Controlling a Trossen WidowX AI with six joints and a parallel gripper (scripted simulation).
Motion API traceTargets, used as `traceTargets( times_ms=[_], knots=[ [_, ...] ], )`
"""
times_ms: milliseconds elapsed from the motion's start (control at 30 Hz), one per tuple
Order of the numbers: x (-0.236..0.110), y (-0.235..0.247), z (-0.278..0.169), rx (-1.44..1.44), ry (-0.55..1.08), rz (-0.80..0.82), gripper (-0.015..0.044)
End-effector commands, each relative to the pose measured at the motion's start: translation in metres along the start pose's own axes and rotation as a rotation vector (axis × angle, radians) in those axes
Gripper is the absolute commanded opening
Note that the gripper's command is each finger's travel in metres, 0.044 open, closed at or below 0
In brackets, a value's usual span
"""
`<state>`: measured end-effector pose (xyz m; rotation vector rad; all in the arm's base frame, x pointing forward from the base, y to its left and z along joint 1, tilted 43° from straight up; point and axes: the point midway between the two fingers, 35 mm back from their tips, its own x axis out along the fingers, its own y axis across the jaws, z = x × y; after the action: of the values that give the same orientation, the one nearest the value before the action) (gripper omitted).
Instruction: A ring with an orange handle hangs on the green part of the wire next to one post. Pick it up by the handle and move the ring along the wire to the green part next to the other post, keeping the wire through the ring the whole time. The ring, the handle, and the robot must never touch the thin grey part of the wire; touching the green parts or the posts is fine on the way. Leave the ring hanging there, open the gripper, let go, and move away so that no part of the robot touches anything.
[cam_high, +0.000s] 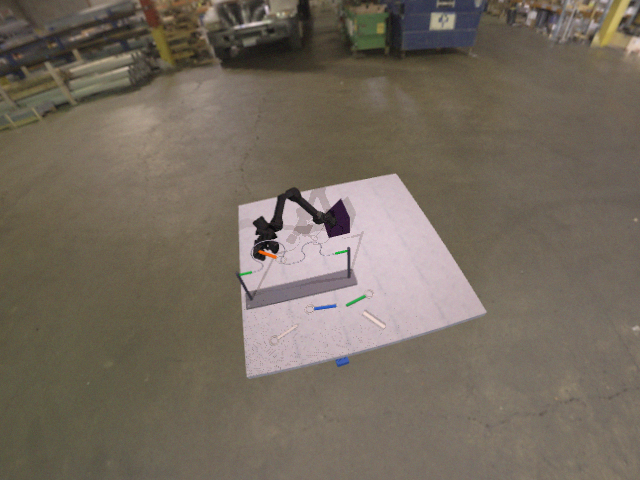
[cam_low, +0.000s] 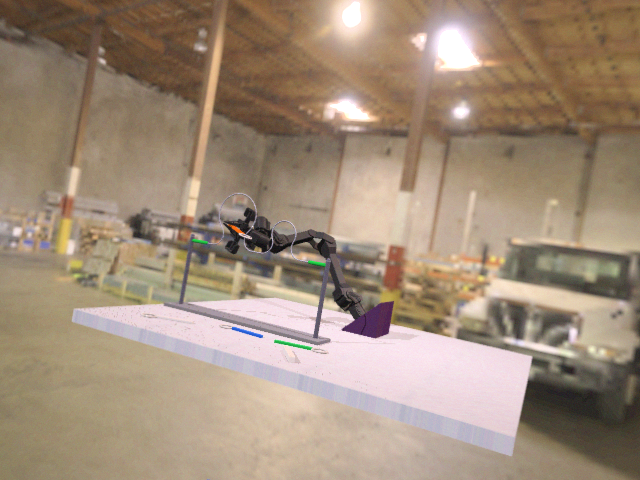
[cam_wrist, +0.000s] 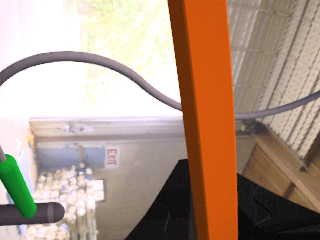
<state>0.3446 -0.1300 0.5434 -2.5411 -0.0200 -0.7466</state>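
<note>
Orange handle (cam_wrist: 203, 114) clamped in claw (cam_low: 238, 236), nr green wire end (cam_wrist: 16, 187)

Arm (cam_high: 305, 204) stands on a wedge base (cam_high: 338, 219) at the back of the tabletop (cam_high: 423, 268). Wire frame (cam_high: 302, 286) sits in front of it, a post at each end. Three loose handled rings (cam_high: 323, 307) and a plain white bar lie in front of the frame.

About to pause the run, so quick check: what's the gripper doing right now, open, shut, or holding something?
Gripper: closed on the orange handle of the ring, up beside the wire.
</note>
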Motion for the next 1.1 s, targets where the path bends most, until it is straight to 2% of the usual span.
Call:
traceTargets(
  times_ms=[0,500,1067],
  knots=[
    [-0.004,0.016,0.001,0.089,0.023,0.048,-0.0150],
    [-0.019,0.068,0.015,0.408,0.066,0.230,-0.0150],
    [-0.045,0.116,0.051,0.775,0.113,0.441,-0.0150]
  ],
)
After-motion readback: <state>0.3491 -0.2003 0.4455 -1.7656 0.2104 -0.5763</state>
